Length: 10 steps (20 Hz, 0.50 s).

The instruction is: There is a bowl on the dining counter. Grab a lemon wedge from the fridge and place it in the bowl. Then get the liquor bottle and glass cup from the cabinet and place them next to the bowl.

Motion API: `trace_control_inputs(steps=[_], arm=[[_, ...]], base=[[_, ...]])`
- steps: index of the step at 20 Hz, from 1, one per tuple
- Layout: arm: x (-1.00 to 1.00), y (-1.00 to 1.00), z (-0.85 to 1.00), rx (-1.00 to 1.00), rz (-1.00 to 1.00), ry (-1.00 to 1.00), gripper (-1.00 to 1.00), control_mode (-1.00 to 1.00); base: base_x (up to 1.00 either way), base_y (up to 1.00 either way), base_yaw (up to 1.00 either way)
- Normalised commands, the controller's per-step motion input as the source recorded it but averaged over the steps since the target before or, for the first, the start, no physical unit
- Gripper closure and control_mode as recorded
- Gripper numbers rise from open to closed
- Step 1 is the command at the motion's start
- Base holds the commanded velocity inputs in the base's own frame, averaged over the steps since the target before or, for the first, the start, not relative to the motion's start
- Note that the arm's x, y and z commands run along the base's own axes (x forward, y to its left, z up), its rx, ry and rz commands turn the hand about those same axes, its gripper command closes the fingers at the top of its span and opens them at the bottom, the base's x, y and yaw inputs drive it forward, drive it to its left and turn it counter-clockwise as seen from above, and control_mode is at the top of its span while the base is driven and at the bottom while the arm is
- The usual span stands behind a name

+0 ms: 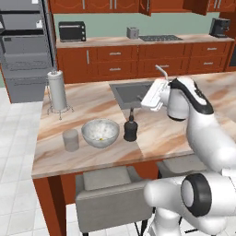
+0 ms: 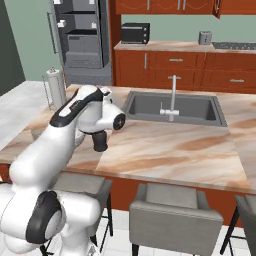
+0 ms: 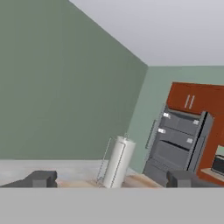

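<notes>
**Bottle and cup beside the bowl**

My hand (image 3: pixel 109 179) hung above the bench (image 1: pixel 152 138), fingers (image 3: pixel 41 178) spread wide with nothing between them, looking toward the paper towel holder (image 3: pixel 117 161) and the open fridge (image 3: pixel 179 144). The liquor bottle (image 1: pixel 130 128) stood just right of the bowl (image 1: pixel 100 132); the glass cup (image 1: pixel 71 139) just left of it. The bowl held a small pale-yellow bit, which I judged to be the lemon wedge (image 1: pixel 101 138). To finish well, I judged I should lift straight away, clear of the bottle's neck.
</notes>
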Motion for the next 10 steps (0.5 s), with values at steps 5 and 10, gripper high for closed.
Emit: trace_control_inputs(steps=[5,10], arm=[[-1.00,0.00,0.40,-0.03,-0.16,0.15,-1.00,-1.00],[-1.00,0.00,0.44,-0.01,-0.19,0.34,-1.00,-1.00]], base=[[0.00,0.00,0.00],[0.00,0.00,0.00]])
